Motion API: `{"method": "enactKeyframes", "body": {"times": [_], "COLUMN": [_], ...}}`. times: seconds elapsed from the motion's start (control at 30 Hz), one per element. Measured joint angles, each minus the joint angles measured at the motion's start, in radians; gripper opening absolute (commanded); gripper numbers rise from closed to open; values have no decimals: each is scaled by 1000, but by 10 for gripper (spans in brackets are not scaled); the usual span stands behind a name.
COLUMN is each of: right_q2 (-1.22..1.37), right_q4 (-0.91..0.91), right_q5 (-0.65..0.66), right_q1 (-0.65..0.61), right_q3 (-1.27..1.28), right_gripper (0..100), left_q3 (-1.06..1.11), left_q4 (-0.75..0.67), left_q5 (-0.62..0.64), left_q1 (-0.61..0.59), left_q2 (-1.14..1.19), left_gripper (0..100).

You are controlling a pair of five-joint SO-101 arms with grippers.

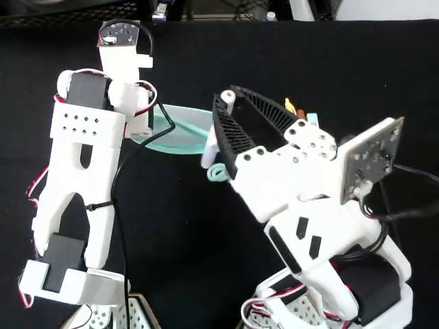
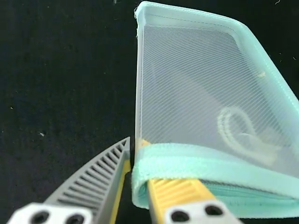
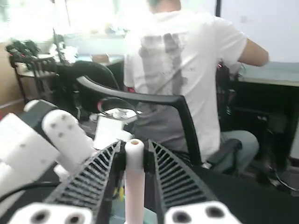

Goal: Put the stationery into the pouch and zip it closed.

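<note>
a black tabletop (image 1: 171, 226) spreads below. in the room behind stands a black office chair (image 3: 154, 98) with a curved back frame, and a cluttered metal rack (image 3: 23, 60) stands well off to its side.

No lettering, number, label or sign can be read anywhere — none can be made out on the mesh pouch (image 2: 201, 93), the white arm housings (image 1: 82, 171) or the camera boards (image 1: 374, 157).
</note>
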Motion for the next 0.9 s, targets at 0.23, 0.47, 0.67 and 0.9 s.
{"method": "enactKeyframes", "body": {"times": [0.23, 0.47, 0.67, 0.9], "right_q2": [0, 0, -2, -2], "right_q4": [-37, -2, 31, 9], "right_q5": [0, 20, 21, 34], "right_q1": [-51, -52, -94, -187], "right_q3": [0, 0, -25, -31], "right_gripper": [13, 13, 13, 13], "left_q3": [0, 98, 299, 606], "left_q4": [0, 3, -44, -181], "left_q5": [2, 54, 63, 69], "left_q1": [0, 0, -20, -58], "left_q2": [0, -150, -462, -727], "left_gripper": [30, 30, 30, 30]}}
